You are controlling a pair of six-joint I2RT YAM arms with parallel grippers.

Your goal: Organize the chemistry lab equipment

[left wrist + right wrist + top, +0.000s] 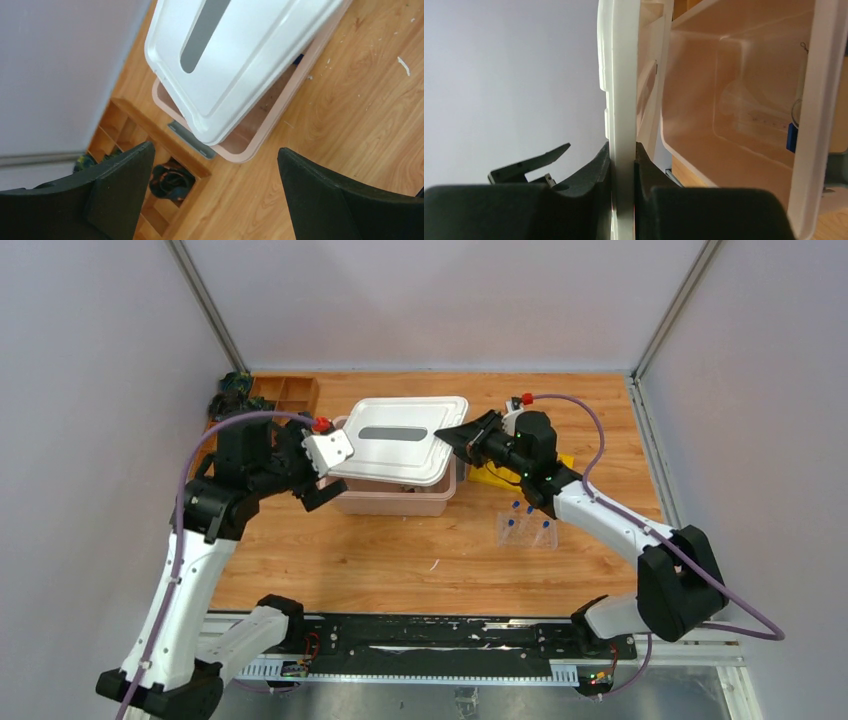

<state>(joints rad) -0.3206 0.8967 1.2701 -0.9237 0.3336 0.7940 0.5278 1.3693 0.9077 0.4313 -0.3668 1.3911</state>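
A white lid (400,440) with a grey slot lies askew over a pink bin (395,502), tilted above its rim. My right gripper (455,437) is shut on the lid's right edge; in the right wrist view its jaws (622,147) pinch the thin white rim. My left gripper (318,475) hangs wide open beside the lid's left end, holding nothing (215,148). Inside the bin (724,160) lie a clear funnel (734,100) and something blue-capped (792,137). A clear vial tray (527,528) of blue-capped vials stands right of the bin, with a yellow rack (495,475) behind it.
A brown wooden compartment tray (285,392) with dark parts (170,180) sits at the back left, close under my left gripper. A grey latch (192,140) hangs on the bin's end. Grey walls close in the table on three sides.
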